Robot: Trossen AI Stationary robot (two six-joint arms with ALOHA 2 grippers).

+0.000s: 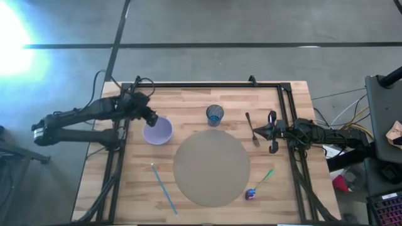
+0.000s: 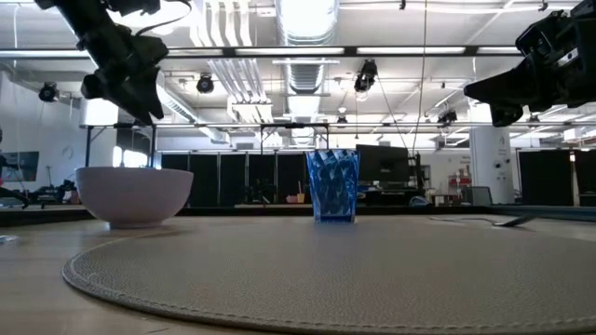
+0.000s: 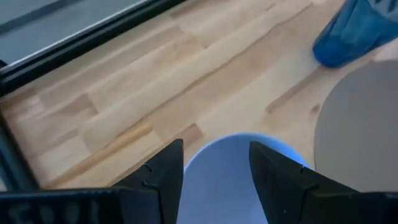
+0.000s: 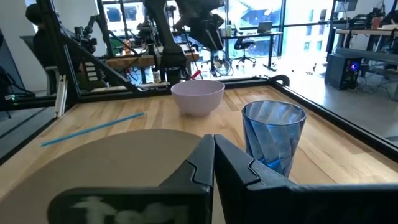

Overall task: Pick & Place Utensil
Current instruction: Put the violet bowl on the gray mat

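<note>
Bowl [image 3: 239,180] beneath left pincer [image 3: 214,168], fingers apart; right pincer [image 4: 213,163] together, empty.

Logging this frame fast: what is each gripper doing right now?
Left gripper: open, empty, above the bowl.
Right gripper: shut, empty, near the fork.

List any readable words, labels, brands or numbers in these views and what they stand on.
None can be read.
Right gripper: pale marking on its body, too blurred to read.
Left gripper: faint marking on its body, also unreadable.
Bowl, cup and mat: no print visible.
</note>
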